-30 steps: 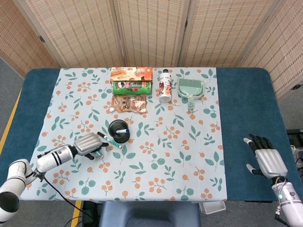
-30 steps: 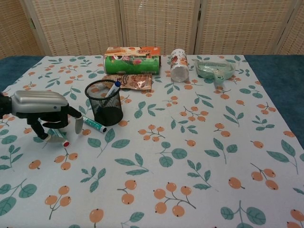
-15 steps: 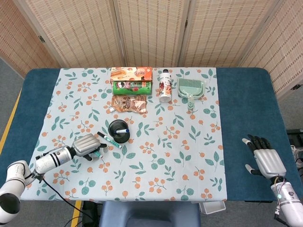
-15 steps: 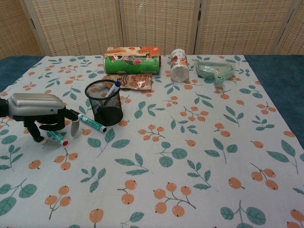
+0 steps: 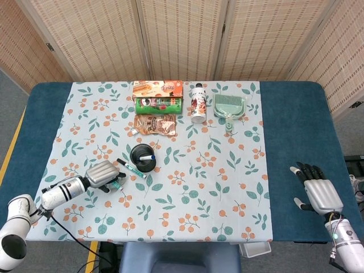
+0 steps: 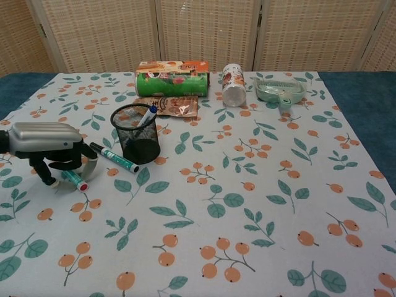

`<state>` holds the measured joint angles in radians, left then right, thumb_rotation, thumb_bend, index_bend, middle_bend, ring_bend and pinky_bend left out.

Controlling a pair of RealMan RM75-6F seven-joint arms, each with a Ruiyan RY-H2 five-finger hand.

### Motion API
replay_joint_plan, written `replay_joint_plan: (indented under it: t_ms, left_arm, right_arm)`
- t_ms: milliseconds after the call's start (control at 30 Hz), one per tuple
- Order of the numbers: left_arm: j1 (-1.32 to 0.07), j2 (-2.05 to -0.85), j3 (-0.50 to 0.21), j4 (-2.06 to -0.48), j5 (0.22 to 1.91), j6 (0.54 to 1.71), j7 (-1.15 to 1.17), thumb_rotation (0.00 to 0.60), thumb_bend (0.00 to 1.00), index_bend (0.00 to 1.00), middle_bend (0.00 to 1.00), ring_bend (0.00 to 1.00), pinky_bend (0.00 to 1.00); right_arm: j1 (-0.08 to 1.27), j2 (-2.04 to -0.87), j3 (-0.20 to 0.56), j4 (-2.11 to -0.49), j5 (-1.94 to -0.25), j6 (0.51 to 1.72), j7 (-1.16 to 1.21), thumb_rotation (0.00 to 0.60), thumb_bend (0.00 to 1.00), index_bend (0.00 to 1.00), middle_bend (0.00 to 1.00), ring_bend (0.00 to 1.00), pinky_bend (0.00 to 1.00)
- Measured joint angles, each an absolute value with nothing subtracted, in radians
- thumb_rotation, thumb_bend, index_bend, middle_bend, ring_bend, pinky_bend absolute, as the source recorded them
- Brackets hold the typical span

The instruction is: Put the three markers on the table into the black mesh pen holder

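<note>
Woven folding screen (image 5: 182, 37) behind, blue table (image 5: 296, 142), floral cloth (image 5: 187, 187), grey floor (image 5: 11, 91)

A green can (image 5: 158, 104), snack pouch (image 5: 154, 123), bottle (image 5: 198, 103) and dustpan (image 5: 230, 107) line the table's far side.

- I counted three markers: a blue-capped marker (image 6: 147, 115) in the holder, a green marker (image 6: 114, 158) on the cloth, and a red-tipped marker (image 6: 74, 180) under my left hand (image 6: 46, 143).
- One black mesh pen holder (image 6: 136, 133).
- One snack box (image 5: 157, 88).
- One green can (image 5: 158, 104).
- One snack pouch (image 5: 154, 124).
- One bottle (image 5: 198, 103).
- One green dustpan (image 5: 229, 107).
- Two hands, left and right hand (image 5: 318, 190).
</note>
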<state>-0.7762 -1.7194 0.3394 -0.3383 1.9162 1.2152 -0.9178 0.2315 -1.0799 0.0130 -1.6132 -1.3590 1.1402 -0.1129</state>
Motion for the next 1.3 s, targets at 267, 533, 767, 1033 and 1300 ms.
replay_joint_plan:
  t_ms: [267, 533, 767, 1033, 1300]
  left_arm:
    - [-0.761, -1.728, 0.341, -0.329, 1.906, 1.228, -0.912, 0.600, 0.33, 0.59, 0.94, 0.92, 0.94]
    - [-0.749, -1.704, 0.316, -0.360, 1.876, 1.261, -0.904, 0.600, 0.34, 0.62, 0.96, 0.93, 0.95]
    - [-0.731, -1.607, 0.241, -0.542, 1.790, 1.311, -0.985, 0.600, 0.34, 0.61, 0.97, 0.93, 0.96]
    - [-0.725, -1.389, 0.115, -1.019, 1.607, 1.277, -1.038, 0.600, 0.34, 0.60, 0.97, 0.94, 0.96]
    - [-0.758, -1.145, -0.108, -1.525, 1.255, 1.105, -0.907, 0.600, 0.34, 0.60, 0.97, 0.94, 0.97]
  right_arm:
    - [0.233, -1.078, 0.007, -1.617, -1.370, 1.138, -0.109, 0.600, 0.28, 0.10, 0.00, 0.00, 0.00]
    - [0.234, -1.074, 0.005, -1.614, -1.378, 1.142, -0.096, 0.600, 0.28, 0.10, 0.00, 0.00, 0.00]
    - [0.234, -1.069, 0.000, -1.613, -1.398, 1.144, -0.079, 0.600, 0.28, 0.10, 0.00, 0.00, 0.00]
    - [0.239, -1.066, -0.006, -1.610, -1.415, 1.139, -0.054, 0.600, 0.28, 0.10, 0.00, 0.00, 0.00]
    - [0.245, -1.062, -0.009, -1.606, -1.425, 1.131, -0.035, 0.600, 0.28, 0.10, 0.00, 0.00, 0.00]
